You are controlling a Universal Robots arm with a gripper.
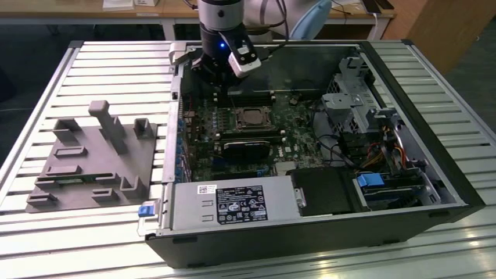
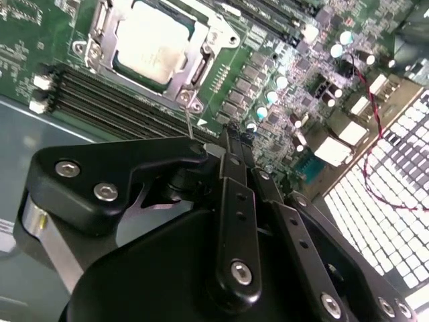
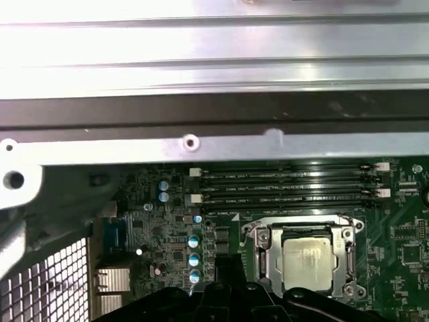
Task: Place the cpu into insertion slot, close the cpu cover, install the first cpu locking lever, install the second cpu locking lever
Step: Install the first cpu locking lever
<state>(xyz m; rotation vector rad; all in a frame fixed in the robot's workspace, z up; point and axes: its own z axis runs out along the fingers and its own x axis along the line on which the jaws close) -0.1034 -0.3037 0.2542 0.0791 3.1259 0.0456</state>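
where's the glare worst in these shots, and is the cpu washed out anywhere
First wrist view: the slatted table is blown out near white, while the cpu keeps only a soft sheen. Second wrist view: the cpu top is washed pale and the perforated grille glares. Exterior view: the table is bright, the computer case interior sits in shadow.

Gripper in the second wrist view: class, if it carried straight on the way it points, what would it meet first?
The gripper would probably meet the motherboard beside a corner of the cpu cover, near the memory slots, not the cpu; depth is unclear.
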